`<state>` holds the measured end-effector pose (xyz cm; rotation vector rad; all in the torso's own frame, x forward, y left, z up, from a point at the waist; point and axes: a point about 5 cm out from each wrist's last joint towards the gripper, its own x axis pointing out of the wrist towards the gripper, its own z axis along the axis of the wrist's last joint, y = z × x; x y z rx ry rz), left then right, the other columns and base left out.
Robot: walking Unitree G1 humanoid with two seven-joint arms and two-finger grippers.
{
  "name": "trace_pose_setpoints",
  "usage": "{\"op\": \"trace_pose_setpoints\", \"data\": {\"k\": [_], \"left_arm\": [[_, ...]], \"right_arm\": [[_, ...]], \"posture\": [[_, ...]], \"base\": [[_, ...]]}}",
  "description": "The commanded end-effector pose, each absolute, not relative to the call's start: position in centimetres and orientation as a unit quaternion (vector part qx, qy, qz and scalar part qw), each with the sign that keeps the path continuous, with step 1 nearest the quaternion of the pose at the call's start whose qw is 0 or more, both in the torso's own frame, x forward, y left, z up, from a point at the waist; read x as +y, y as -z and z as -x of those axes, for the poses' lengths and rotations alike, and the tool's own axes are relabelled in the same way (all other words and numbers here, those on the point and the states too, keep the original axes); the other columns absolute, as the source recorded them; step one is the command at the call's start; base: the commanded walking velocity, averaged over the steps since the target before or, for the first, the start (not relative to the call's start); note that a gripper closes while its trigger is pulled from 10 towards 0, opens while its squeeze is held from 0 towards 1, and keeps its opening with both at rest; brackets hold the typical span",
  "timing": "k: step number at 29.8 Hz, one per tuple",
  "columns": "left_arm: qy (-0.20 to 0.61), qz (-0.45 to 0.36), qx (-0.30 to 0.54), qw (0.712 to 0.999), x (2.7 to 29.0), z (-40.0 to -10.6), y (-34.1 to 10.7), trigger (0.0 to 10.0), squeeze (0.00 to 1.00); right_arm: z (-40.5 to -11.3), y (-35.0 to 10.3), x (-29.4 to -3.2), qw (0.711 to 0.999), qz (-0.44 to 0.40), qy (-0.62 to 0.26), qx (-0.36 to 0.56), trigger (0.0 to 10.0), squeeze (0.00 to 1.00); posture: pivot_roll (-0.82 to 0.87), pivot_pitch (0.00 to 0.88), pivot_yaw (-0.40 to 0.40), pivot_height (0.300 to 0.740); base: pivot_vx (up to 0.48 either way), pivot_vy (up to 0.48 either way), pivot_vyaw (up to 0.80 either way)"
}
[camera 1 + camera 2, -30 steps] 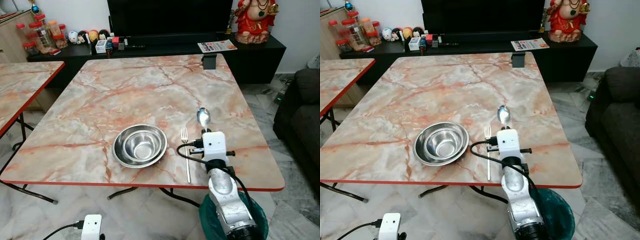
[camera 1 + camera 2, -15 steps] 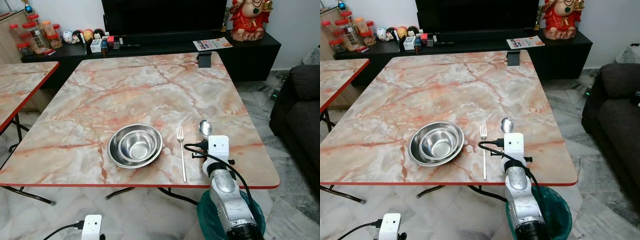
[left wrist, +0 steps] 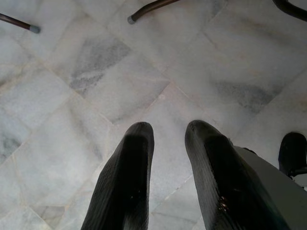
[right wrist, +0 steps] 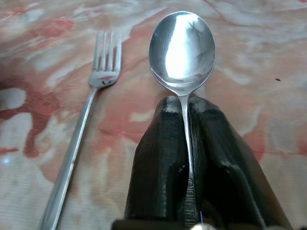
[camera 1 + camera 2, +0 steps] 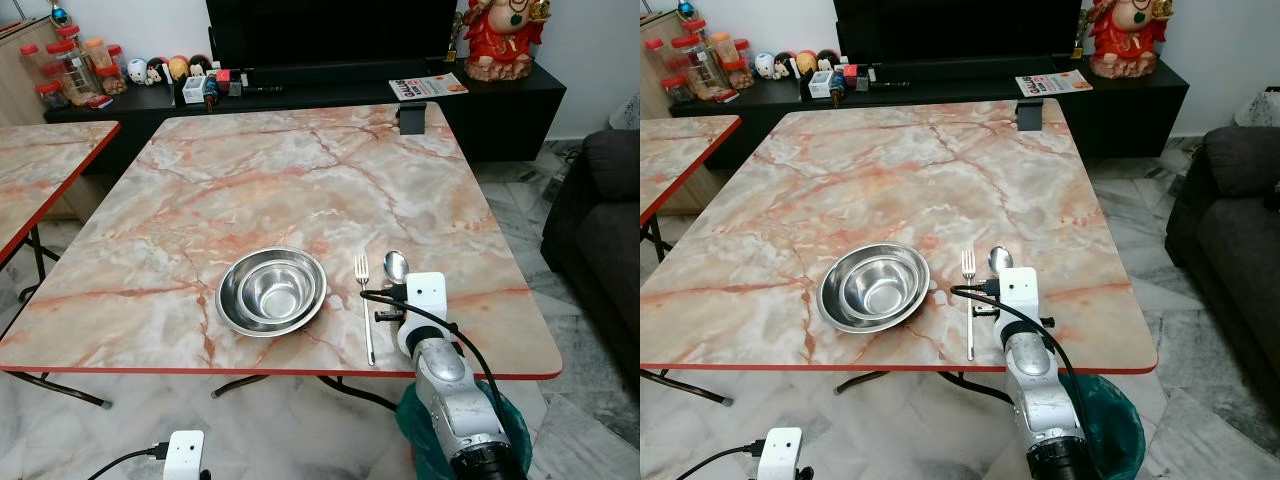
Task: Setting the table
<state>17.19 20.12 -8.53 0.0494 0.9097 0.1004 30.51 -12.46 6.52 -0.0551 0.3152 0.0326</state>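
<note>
Since the earlier frames the spoon (image 4: 182,45) has come closer to the fork (image 4: 79,129); its bowl now sits just right of the tines, over the table (image 5: 250,190) near the front edge. Right gripper (image 4: 184,108): fingers closed tight on the spoon handle. Left gripper (image 3: 169,136): hangs over the tiled floor (image 3: 96,72), fingers slightly apart, holding nothing. Count: one spoon, one fork, two steel bowls (image 5: 272,290) nested, left of the fork. Far side: one leaflet (image 5: 432,88) on the black cabinet (image 5: 520,100), print unreadable.
</note>
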Motion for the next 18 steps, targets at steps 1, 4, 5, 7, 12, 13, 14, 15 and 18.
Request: {"op": "trace_pose_setpoints", "data": {"k": [1, 4, 5, 7, 12, 13, 14, 15, 18], "left_arm": [[-0.046, -0.033, 0.441, 0.896, 20.54, -17.27, 8.44, 10.0, 0.00], [-0.045, -0.033, 0.440, 0.896, 20.53, -17.34, 8.41, 10.0, 0.00], [-0.045, -0.034, 0.440, 0.896, 20.53, -17.33, 8.41, 10.0, 0.00], [-0.044, -0.034, 0.440, 0.896, 20.53, -17.33, 8.41, 10.0, 0.00], [-0.046, -0.034, 0.440, 0.896, 20.60, -17.30, 8.41, 10.0, 0.00], [-0.047, -0.034, 0.440, 0.896, 20.62, -17.28, 8.42, 10.0, 0.00], [-0.047, -0.034, 0.440, 0.896, 20.63, -17.27, 8.42, 10.0, 0.00], [-0.047, -0.035, 0.441, 0.896, 20.64, -17.26, 8.42, 10.0, 0.00], [-0.049, -0.034, 0.441, 0.896, 20.71, -17.18, 8.44, 10.0, 0.00]], "right_arm": [[-30.79, -6.68, -12.16, 0.987, 0.023, -0.018, 0.161, 10.0, 0.00], [-30.83, -6.70, -12.09, 0.986, 0.022, -0.020, 0.165, 10.0, 0.00], [-30.85, -6.72, -12.05, 0.986, 0.022, -0.022, 0.166, 10.0, 0.00], [-30.89, -6.73, -11.98, 0.985, 0.021, -0.025, 0.167, 10.0, 0.00], [-31.08, -6.73, -11.77, 0.984, 0.025, -0.034, 0.172, 10.0, 0.00], [-31.13, -6.72, -11.76, 0.984, 0.025, -0.035, 0.174, 10.0, 0.00], [-31.15, -6.72, -11.75, 0.984, 0.025, -0.035, 0.174, 10.0, 0.00], [-31.18, -6.70, -11.75, 0.983, 0.026, -0.036, 0.176, 10.0, 0.00], [-31.27, -6.61, -11.72, 0.982, 0.030, -0.039, 0.181, 10.0, 0.00]], "posture": [[-0.03, 0.038, 0.078, 0.740], [-0.03, 0.037, 0.077, 0.740], [-0.03, 0.037, 0.077, 0.740], [-0.03, 0.037, 0.077, 0.740], [-0.02, 0.036, 0.077, 0.740], [-0.02, 0.036, 0.077, 0.740], [-0.02, 0.036, 0.077, 0.740], [-0.02, 0.036, 0.077, 0.740], [-0.01, 0.037, 0.077, 0.740]], "base": [[0.000, 0.000, 0.00], [0.000, 0.000, 0.00], [0.000, 0.000, 0.00], [0.000, 0.000, 0.00], [0.000, 0.000, 0.00], [0.000, 0.000, 0.00], [0.000, 0.000, 0.00], [0.000, 0.000, 0.00], [0.000, 0.000, 0.00]]}}
